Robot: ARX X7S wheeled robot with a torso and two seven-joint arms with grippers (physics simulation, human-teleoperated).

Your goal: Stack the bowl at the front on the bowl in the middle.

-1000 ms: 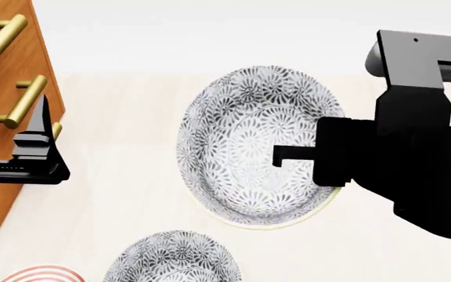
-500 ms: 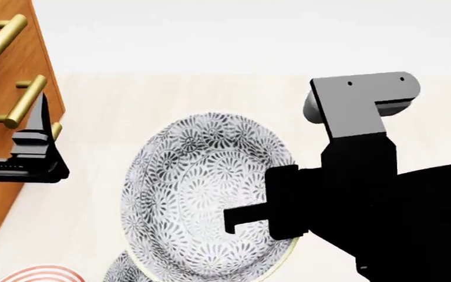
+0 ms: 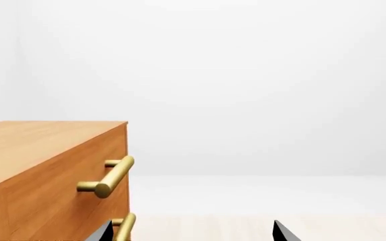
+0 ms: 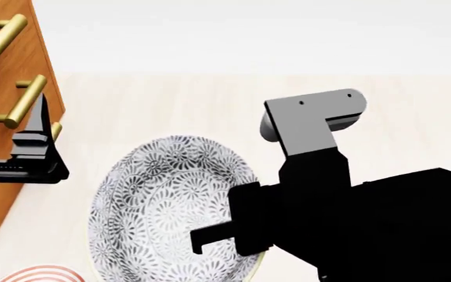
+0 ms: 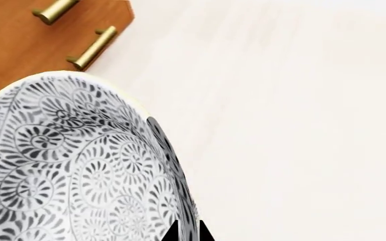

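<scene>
The right gripper pinches the patterned bowl only at its rim; near the wooden drawer unit, the bowl may tilt and slip.

The left gripper state: empty.

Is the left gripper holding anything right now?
No: in the head view the left gripper hangs empty beside the wooden drawer cabinet, while the patterned bowl is with the right gripper.

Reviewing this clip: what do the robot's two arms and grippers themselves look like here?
Both are plain simulator renders with no cables or markings showing. The right arm is blocky matte black; its right gripper is black with flat, angular fingers. The left gripper is black too, slim and pointed, with fine ridged detail.
</scene>
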